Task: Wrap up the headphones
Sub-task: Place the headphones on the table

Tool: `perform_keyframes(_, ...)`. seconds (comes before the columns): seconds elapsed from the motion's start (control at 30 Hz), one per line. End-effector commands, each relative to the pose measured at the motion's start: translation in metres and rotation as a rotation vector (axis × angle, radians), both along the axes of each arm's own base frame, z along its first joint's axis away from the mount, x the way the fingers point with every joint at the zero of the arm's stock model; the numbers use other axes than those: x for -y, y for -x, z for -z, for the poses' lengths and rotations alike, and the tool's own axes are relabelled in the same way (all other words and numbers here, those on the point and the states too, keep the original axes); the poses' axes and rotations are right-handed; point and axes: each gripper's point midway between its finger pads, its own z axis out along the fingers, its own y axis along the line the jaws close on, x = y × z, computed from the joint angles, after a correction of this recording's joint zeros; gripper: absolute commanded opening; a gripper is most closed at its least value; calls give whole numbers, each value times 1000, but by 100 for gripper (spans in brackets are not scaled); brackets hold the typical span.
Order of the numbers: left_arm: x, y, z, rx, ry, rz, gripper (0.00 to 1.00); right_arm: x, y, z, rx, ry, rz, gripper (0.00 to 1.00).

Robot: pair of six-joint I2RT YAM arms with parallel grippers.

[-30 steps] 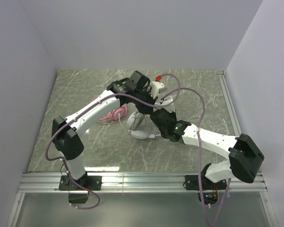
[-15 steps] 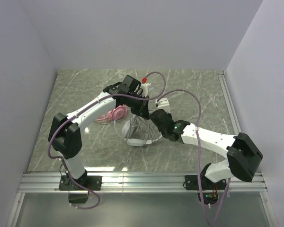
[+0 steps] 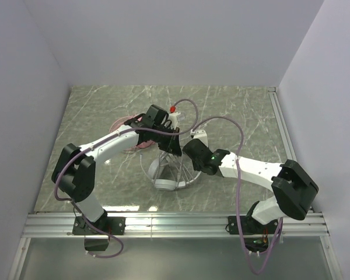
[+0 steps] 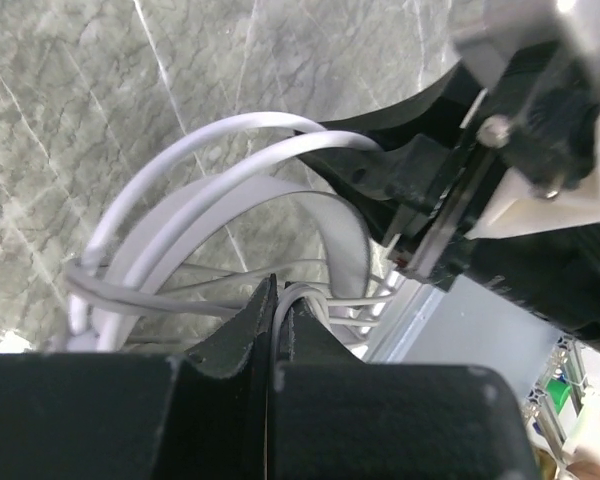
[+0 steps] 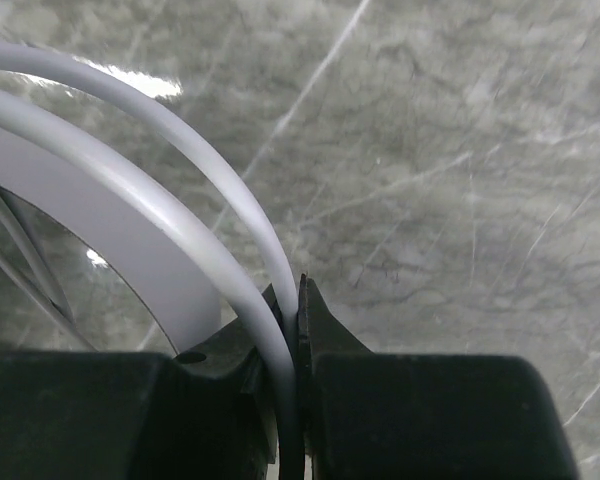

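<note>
The white headphones (image 3: 168, 172) stand mid-table, an earcup low and the headband arching up, thin white cable strung across them. My left gripper (image 3: 174, 150) is shut on the white cable (image 4: 310, 292) above the headband (image 4: 230, 200). My right gripper (image 3: 189, 156) is shut on the white headband wires (image 5: 215, 215) on the right side. The pink headphones (image 3: 133, 139) lie behind and left of the white pair, mostly hidden by my left arm.
The grey marble table (image 3: 245, 111) runs to a metal rail (image 3: 175, 220) at the near edge. White walls close in at back and both sides. Purple arm cables (image 3: 221, 119) loop above the work area.
Both grippers have moved left and toward the near edge with the white headphones, which now stand more upright. The pink earcup has become more covered by the left arm, the pink headband less.
</note>
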Motion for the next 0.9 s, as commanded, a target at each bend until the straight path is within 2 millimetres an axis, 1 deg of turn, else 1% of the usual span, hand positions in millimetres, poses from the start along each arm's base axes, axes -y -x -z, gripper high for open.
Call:
perform_keyframes(0.0,13,-43,-53,244,182,-50,0,-1,35,22,-141,-1,-61,11)
perform_keyframes(0.03,12,-41,-48,240,177,-48,0,-1,35,22,-139,-2,-60,12)
perform_keyframes(0.13,10,-41,-42,255,169,-42,0,2,36,24,-136,-1,-47,19)
perform_keyframes(0.17,10,-40,-40,254,164,-40,0,3,37,24,-137,-1,-46,24)
perform_keyframes(0.33,8,-35,-33,256,167,-23,0,8,39,26,-137,6,-31,39)
perform_keyframes(0.43,8,-35,-29,256,166,-18,0,7,39,22,-125,-14,-26,46)
perform_keyframes(0.53,10,-34,-24,249,171,-3,0,9,38,11,-97,-39,-13,59)
perform_keyframes(0.57,11,-34,-23,246,174,4,0,10,37,4,-81,-53,-7,61)
perform_keyframes(0.63,14,-34,-19,243,179,15,0,14,37,-2,-68,-54,2,63)
perform_keyframes(0.67,15,-33,-18,237,182,22,0,14,37,-9,-53,-71,9,63)
perform_keyframes(0.73,17,-33,-14,231,181,25,0,17,36,-15,-34,-78,23,63)
perform_keyframes(0.77,18,-33,-13,230,182,28,0,18,35,-22,-16,-95,27,63)
perform_keyframes(0.87,22,-29,-4,213,166,44,0,22,34,-34,20,-118,43,63)
